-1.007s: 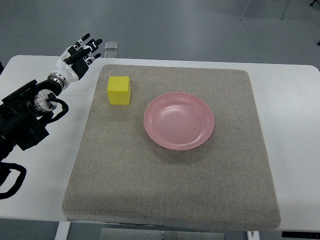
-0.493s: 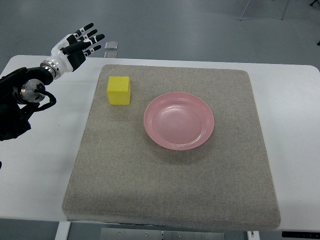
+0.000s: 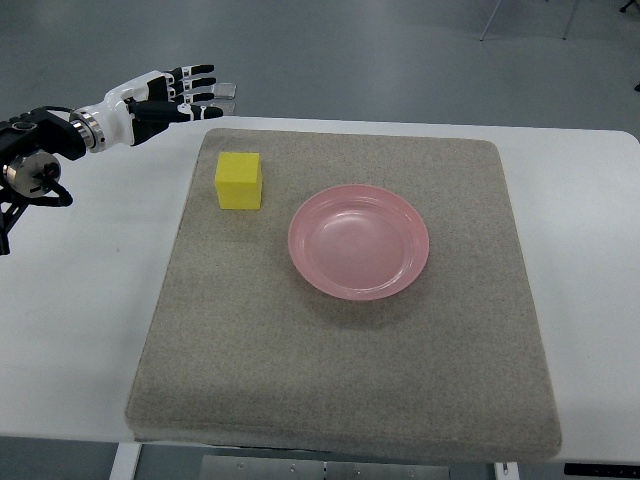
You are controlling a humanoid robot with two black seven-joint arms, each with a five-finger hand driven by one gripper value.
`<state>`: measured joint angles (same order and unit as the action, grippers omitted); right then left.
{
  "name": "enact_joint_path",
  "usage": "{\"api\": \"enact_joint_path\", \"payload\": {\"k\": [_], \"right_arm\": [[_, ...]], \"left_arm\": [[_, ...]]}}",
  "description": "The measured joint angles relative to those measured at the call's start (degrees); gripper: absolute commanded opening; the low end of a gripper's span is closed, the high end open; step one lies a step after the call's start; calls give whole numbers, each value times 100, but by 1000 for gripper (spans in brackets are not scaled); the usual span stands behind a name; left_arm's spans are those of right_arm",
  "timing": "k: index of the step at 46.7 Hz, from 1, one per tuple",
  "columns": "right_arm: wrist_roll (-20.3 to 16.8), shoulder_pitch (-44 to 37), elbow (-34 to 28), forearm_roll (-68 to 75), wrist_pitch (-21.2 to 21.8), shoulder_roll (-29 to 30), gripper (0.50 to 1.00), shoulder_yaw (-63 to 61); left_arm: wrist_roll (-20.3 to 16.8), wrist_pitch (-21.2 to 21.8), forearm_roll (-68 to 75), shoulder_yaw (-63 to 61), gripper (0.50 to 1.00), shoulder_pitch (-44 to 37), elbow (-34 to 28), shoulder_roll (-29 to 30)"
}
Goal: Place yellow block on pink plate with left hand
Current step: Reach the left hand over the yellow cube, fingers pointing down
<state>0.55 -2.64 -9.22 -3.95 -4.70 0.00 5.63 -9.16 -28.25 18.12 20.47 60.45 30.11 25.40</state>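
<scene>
A yellow block [image 3: 239,181] sits on the grey mat [image 3: 340,360], near its far left corner. A pink plate [image 3: 359,241] lies empty on the mat to the block's right, apart from it. My left hand [image 3: 183,93] is black and white, fingers spread and holding nothing. It hovers over the table's far left edge, beyond and left of the block. Its arm [image 3: 40,150] comes in from the left edge. The right arm is out of view.
The mat lies on a white table [image 3: 70,330]. A small grey object [image 3: 225,92] lies on the floor just past the table's far edge, by my fingertips. Chair legs [image 3: 525,20] stand at the far right.
My left arm has moved toward the far side. The hand has turned so its fingers point right, above the block. Block and plate have not moved.
</scene>
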Motion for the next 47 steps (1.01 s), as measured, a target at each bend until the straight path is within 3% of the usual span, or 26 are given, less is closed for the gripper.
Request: {"api": "enact_joint_path", "payload": {"k": [21, 37, 47], "right_arm": [[-2, 0, -2, 0, -4, 0, 924, -2], [-3, 1, -2, 0, 0, 0, 924, 0], [-2, 0, -1, 0, 1, 0, 924, -2]], "left_arm": [[-1, -156, 2001, -4, 986, 286, 1547, 794], [-86, -109, 3970, 10, 975, 285, 1591, 578], [-159, 163, 4803, 28, 973, 469, 1589, 421]]}}
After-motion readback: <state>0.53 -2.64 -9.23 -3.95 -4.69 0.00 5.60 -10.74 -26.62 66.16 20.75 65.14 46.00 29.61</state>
